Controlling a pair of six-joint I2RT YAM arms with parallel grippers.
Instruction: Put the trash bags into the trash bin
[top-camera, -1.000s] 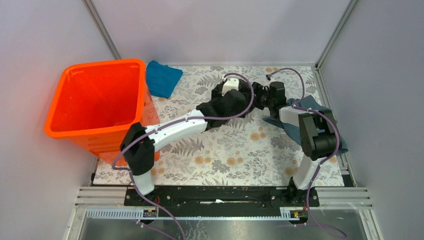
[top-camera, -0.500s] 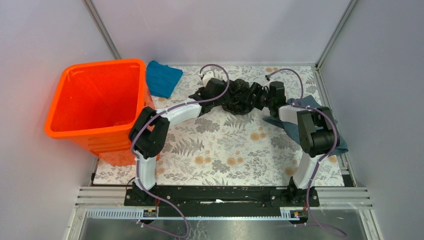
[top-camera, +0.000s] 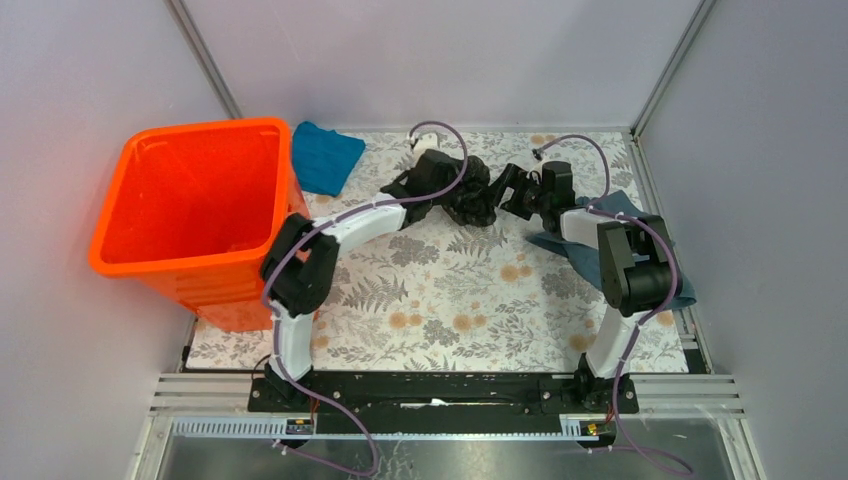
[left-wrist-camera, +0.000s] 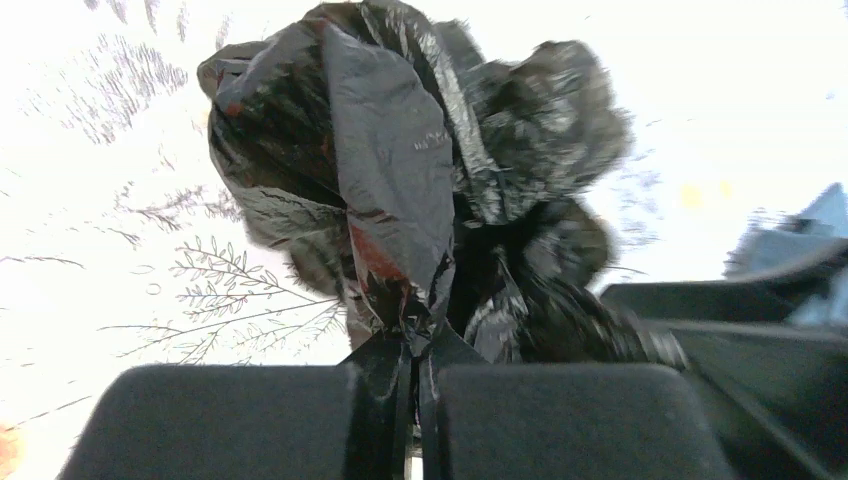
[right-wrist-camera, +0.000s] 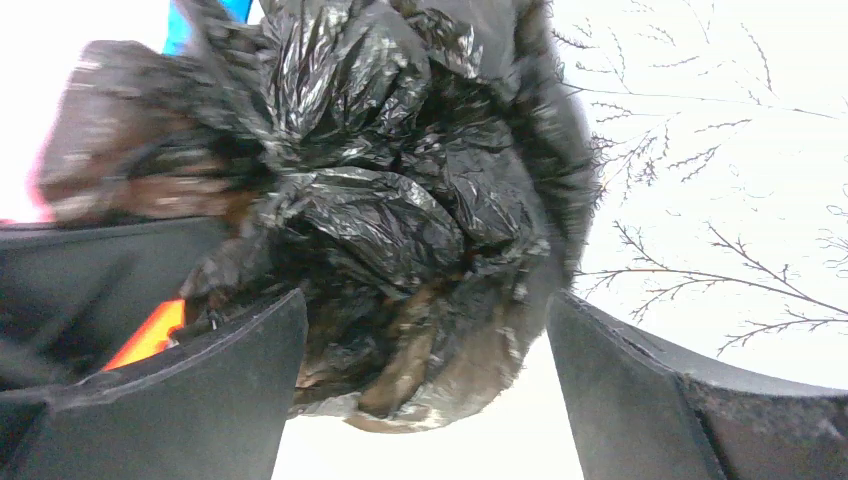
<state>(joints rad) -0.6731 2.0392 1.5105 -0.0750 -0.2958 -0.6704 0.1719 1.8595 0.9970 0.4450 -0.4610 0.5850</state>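
The trash bag (top-camera: 480, 200) is a crumpled wad of shiny black film on the floral mat, at the back between my two arms. My left gripper (top-camera: 452, 194) reaches it from the left. In the left wrist view that gripper (left-wrist-camera: 415, 400) is shut on a fold of the bag (left-wrist-camera: 400, 170). My right gripper (top-camera: 508, 192) meets the wad from the right. In its wrist view it (right-wrist-camera: 425, 320) is open, with the bag (right-wrist-camera: 400, 160) bulging between the spread fingers (right-wrist-camera: 240, 390). The orange trash bin (top-camera: 205, 125) stands at the far left, with nothing to be seen inside it.
A teal cloth (top-camera: 325, 155) lies beside the bin's back right corner. Under the right arm, near the right wall, lies a grey-blue cloth (top-camera: 585, 255). Grey walls close in the mat on the left, back and right.
My left gripper has swung left off the top of the wad and shut on a fold of the bag. The right gripper's fingers have spread wider.
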